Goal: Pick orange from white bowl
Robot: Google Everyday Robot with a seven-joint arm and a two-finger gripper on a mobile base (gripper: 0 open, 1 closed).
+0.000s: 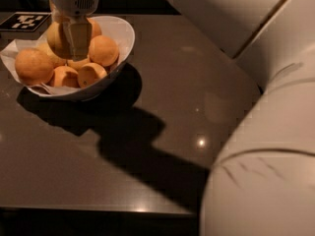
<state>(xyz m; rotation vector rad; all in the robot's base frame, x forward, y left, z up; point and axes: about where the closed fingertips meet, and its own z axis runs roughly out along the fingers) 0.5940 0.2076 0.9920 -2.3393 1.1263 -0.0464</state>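
Observation:
The white bowl point(120, 36) stands at the table's far left, lined with crinkled white paper and holding several oranges point(103, 50). My gripper point(69, 41) reaches down at a slant over the bowl from the top left. Its pale fingers point(78, 38) are closed against one orange point(56, 38), which is held lifted above the pile. Other oranges lie below it in the bowl.
The dark table point(177, 82) runs to its front edge at the bottom. My arm's large white links point(266, 146) fill the right side and throw a shadow across the table's middle. A black-and-white marker tag point(24, 21) lies behind the bowl.

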